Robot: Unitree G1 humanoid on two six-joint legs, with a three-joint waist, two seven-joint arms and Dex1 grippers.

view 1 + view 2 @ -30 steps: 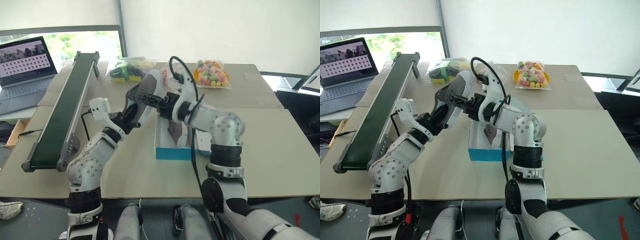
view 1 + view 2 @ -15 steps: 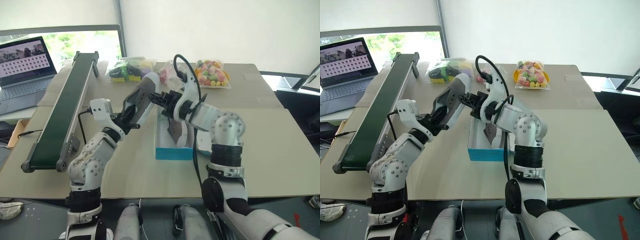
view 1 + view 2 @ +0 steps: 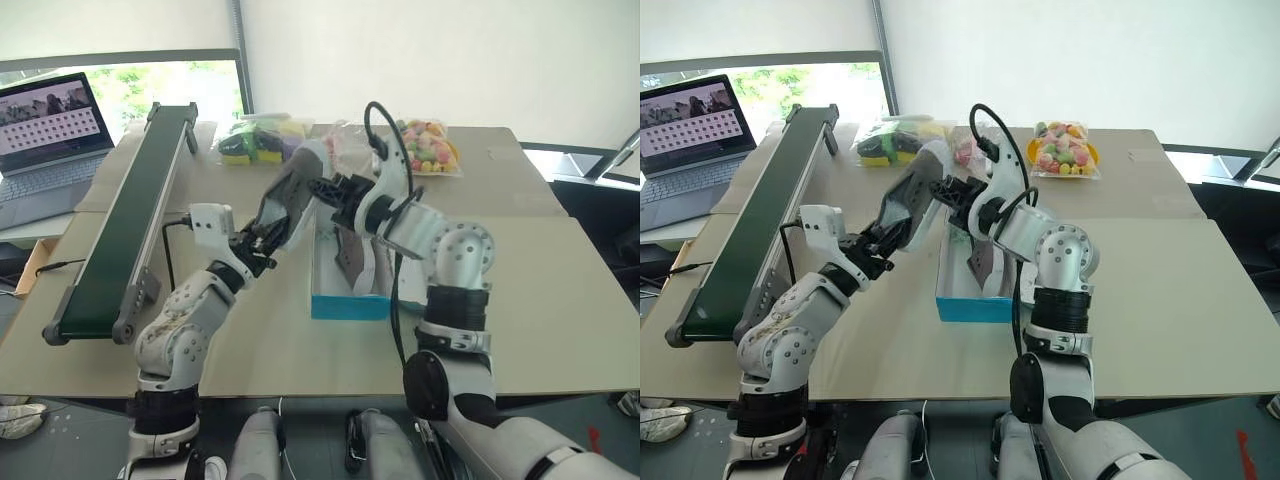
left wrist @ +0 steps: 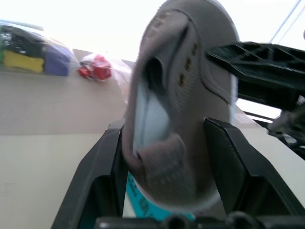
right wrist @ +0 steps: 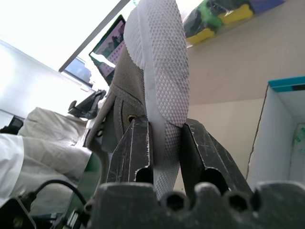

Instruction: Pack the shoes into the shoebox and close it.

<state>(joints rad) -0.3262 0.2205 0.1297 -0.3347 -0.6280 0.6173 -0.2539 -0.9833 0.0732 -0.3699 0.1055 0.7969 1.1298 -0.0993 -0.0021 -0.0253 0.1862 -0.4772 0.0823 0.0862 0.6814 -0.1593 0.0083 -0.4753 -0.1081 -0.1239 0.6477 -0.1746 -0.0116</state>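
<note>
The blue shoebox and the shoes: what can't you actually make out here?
- Shoebox floor, head views: right arm and the shoe inside cover it.
- Box lid: behind the right arm.
- Held shoe, left wrist view: blurred; left gripper contact unclear.
- Its heel, right wrist view: behind right gripper fingers.
</note>
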